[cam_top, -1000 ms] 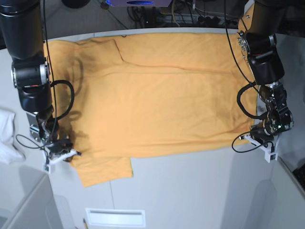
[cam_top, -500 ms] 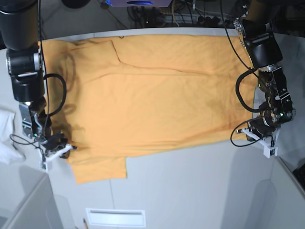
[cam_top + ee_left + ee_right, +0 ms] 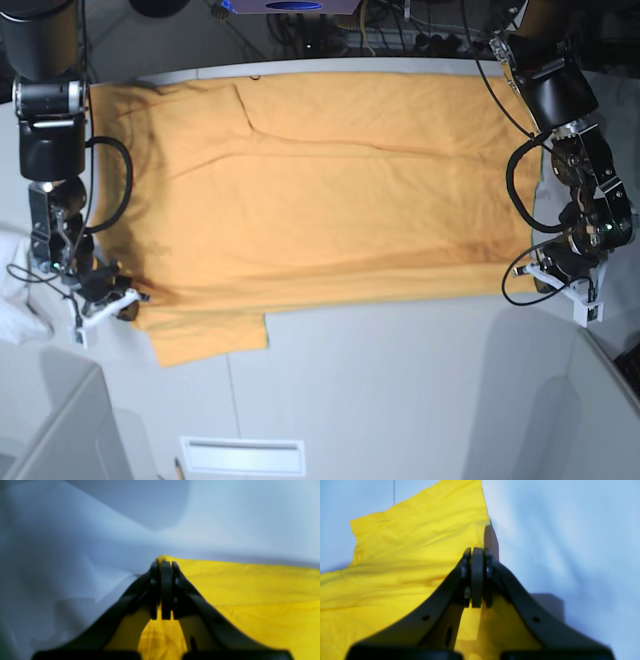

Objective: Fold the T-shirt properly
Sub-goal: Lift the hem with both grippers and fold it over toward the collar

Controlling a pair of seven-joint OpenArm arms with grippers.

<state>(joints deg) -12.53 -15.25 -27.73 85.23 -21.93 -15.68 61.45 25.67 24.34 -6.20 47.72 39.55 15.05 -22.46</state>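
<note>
The T-shirt [image 3: 330,190] lies spread on the pale grey table [image 3: 400,390] with its near edge held up by both grippers, filling the upper half of the base view. Its long axis runs left to right across the frame: the sleeve end sits at the left, with one short sleeve jutting down at the lower left, and the straight hem end sits at the right edge. The cloth is a plain light orange, matte and soft, with shallow horizontal creases and a fold line running from the upper left toward the centre. Its lower edge is nearly straight, stepping down where the sleeve hangs lower.

The right gripper [image 3: 120,303], at the lower left of the base view, is pinched closed on the T-shirt's edge just above the sleeve; in its wrist view the dark, curved plastic fingers [image 3: 477,577] meet tightly with yellow cloth under them. The left gripper [image 3: 545,268], at the lower right, is likewise closed on the hem corner, its fingers [image 3: 166,592] pressed together over the corner tip of the fabric.

A small white cloth [image 3: 18,290] lies at the left edge.
</note>
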